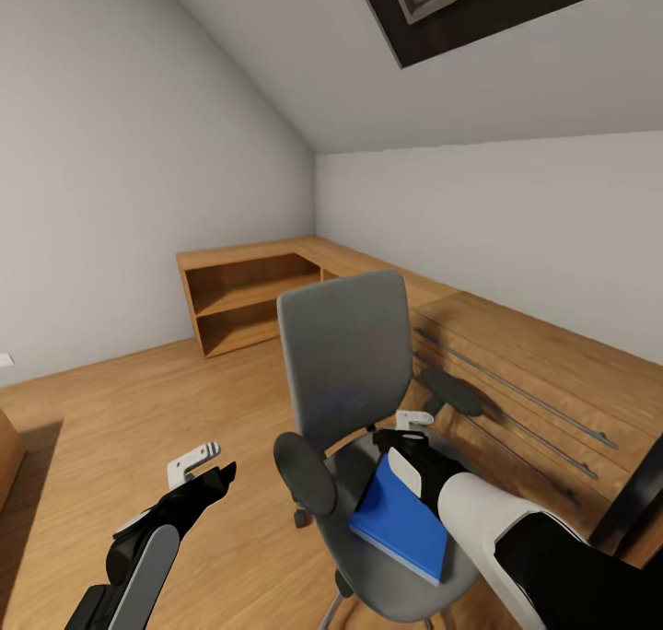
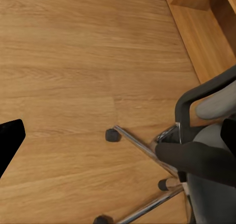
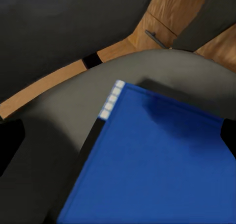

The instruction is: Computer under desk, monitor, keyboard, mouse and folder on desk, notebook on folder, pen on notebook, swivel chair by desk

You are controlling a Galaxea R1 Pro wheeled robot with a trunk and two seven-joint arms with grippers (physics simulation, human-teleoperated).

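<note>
The grey swivel chair stands in the middle of the head view, its tall back facing me. A blue folder with a black spine lies flat on its seat. My right gripper hangs open just above the folder's far end, close to the backrest. In the right wrist view the folder lies on the grey seat between the widely spread fingers, and nothing is held. My left gripper is open over the floor, left of the chair's near armrest. The chair's metal base shows below it.
A low light wooden shelf unit runs along the far wall and turns the corner into a dresser with long metal handles right behind the chair. A dark edge stands at the lower right. Open wooden floor lies to the left.
</note>
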